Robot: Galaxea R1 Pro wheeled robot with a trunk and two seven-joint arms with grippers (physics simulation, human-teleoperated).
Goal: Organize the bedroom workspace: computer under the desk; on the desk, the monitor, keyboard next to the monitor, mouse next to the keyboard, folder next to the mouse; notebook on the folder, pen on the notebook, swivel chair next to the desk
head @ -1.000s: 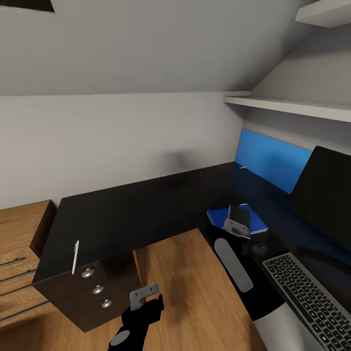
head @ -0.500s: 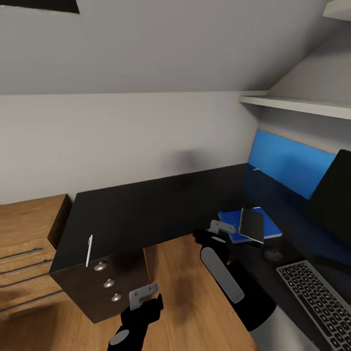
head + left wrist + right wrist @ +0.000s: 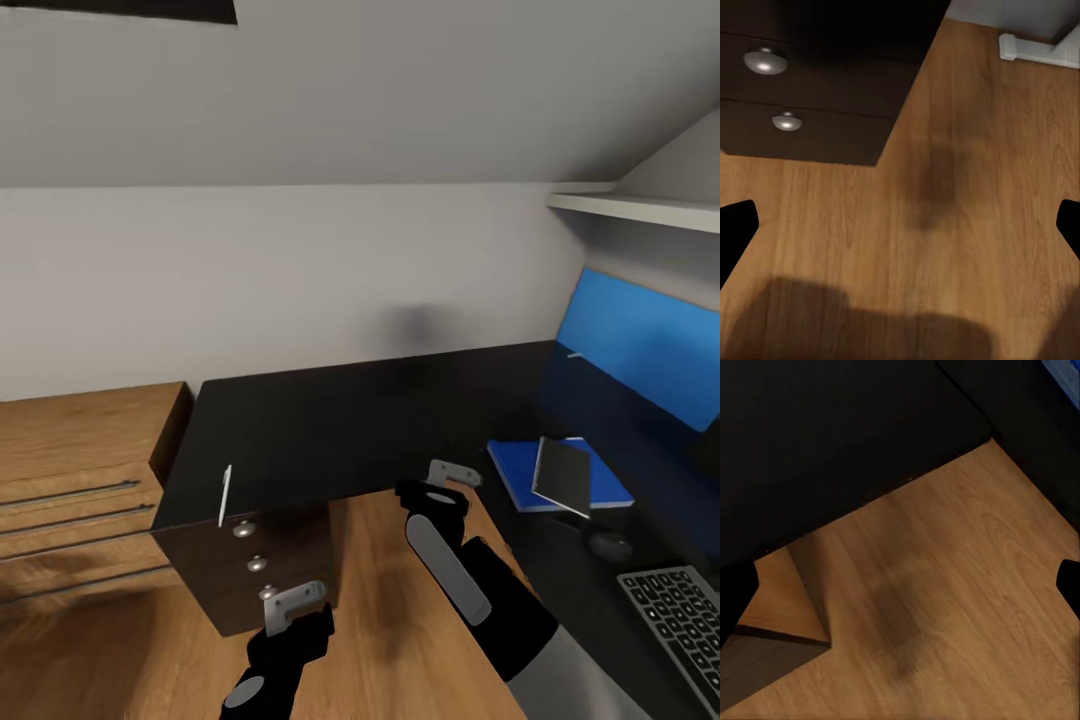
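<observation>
The thin white pen [image 3: 223,495] lies at the left end of the glossy black desk [image 3: 380,420], near its edge. At the desk's right part the dark grey notebook [image 3: 562,474] rests tilted on the blue folder [image 3: 520,480]. In front of them sit the mouse [image 3: 610,545] and a corner of the keyboard [image 3: 680,625]. My right gripper [image 3: 452,472] hangs open and empty by the desk's inner corner, apart from the folder. My left gripper [image 3: 293,603] is open and empty, low over the wooden floor in front of the desk's drawers; its dark fingertips [image 3: 736,225] stand wide apart.
A dark drawer unit with round knobs [image 3: 255,560] stands under the desk's left end. A light wooden drawer chest [image 3: 80,470] is beside it at the left. The blue back panel [image 3: 640,345] and a white shelf [image 3: 640,208] line the right wall. Wooden floor [image 3: 400,640] lies below my arms.
The camera has swung left, shifting the whole scene rightward. My right gripper let go of the notebook on the folder and drew back to the desk's inner corner.
</observation>
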